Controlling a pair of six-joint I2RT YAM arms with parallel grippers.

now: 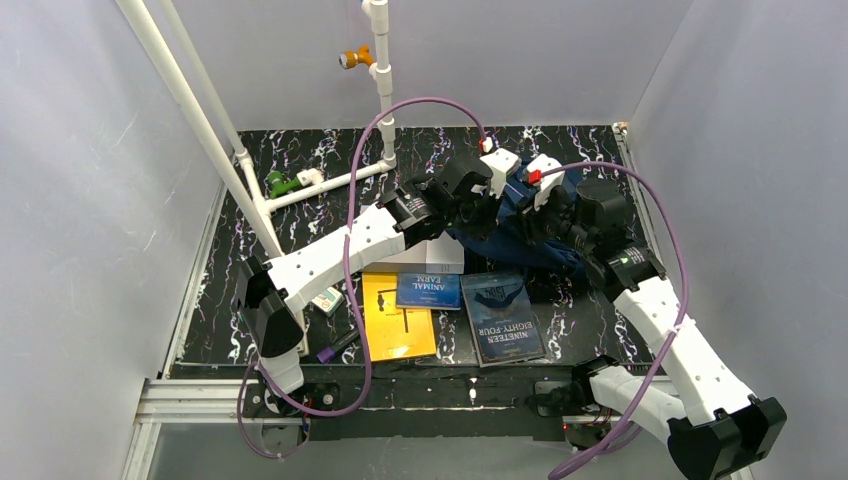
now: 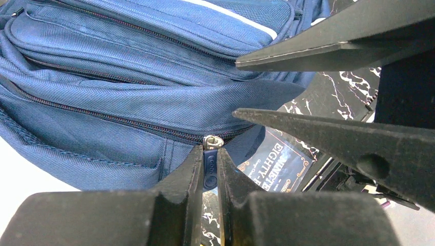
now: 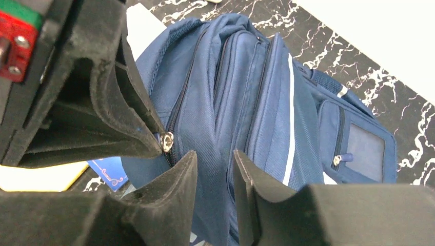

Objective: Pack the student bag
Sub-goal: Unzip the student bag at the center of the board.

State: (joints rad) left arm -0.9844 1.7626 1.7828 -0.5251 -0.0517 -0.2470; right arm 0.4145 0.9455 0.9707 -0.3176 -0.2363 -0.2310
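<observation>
Left wrist view has the left hand (image 2: 210, 154) pinched on the zip pull (image 2: 211, 171) of the student bag (image 2: 128, 66) lying on the table (image 2: 333, 95), right hand (image 3: 215, 159) half-open over its fabric, so an unbraced tug may drag the bag instead.

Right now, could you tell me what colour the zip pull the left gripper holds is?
Navy blue zip pull, best seen in the left wrist view.

On the black marbled table (image 1: 300, 150) a yellow book (image 1: 395, 325) is overlapped at its far right corner by a blue "Animal Farm" book (image 1: 428, 291); a "Nineteen Eighty-Four" book (image 1: 505, 320) is laid just beside these, and a white pipe frame (image 1: 381, 70) is mounted behind
</observation>
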